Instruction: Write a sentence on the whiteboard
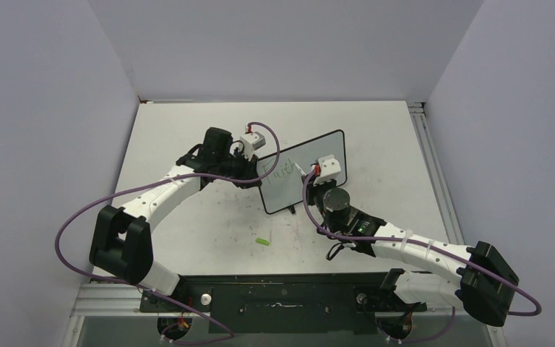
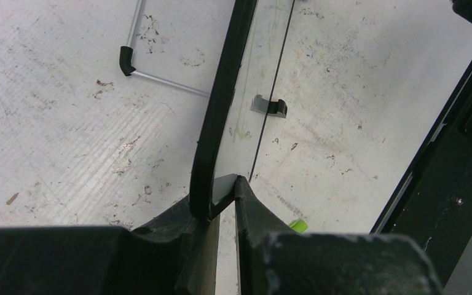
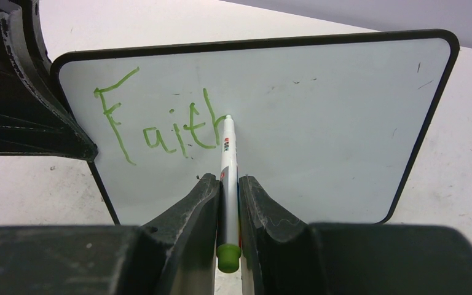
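The whiteboard (image 1: 305, 170) stands upright mid-table, black-framed, and fills the right wrist view (image 3: 319, 123). The sentence (image 3: 160, 126) reads "Faith" in green, one word only; it shows faintly from above (image 1: 283, 173). My left gripper (image 2: 222, 187) is shut on the whiteboard's edge (image 2: 218, 110), at its left side (image 1: 249, 173). My right gripper (image 3: 227, 181) is shut on a white marker (image 3: 228, 153) with a green end; its tip touches the board just right of the "h". From above it sits at the board's front (image 1: 316, 177).
A green marker cap (image 1: 262, 241) lies on the table in front of the board, also seen in the left wrist view (image 2: 299, 225). The board's wire foot (image 2: 160, 77) rests on the scuffed tabletop. Grey walls close three sides.
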You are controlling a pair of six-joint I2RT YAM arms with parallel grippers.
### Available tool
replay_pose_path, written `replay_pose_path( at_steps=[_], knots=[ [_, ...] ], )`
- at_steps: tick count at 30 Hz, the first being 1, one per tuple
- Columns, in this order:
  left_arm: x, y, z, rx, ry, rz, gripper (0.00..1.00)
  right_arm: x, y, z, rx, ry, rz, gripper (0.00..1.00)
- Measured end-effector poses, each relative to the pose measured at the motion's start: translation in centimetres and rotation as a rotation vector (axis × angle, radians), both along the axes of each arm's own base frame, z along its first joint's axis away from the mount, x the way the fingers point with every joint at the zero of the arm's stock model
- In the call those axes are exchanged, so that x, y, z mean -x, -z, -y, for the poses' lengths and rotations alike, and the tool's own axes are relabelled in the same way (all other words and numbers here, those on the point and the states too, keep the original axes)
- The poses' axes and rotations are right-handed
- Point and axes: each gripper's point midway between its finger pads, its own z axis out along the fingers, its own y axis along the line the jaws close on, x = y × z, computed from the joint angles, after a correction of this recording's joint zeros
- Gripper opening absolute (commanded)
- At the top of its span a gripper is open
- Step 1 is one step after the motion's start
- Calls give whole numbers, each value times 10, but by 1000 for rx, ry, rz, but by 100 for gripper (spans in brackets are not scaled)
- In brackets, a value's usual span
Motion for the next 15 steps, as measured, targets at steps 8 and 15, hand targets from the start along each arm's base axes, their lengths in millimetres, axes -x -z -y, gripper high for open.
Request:
replay_pose_path(
  at_steps=[8,15],
  knots=[
    [0,0,0,0,0,0,0,2,7,4,-14,13,-21,5],
    [0,0,0,0,1,0,0,4,16,10,-13,28,-47,5]
  ],
)
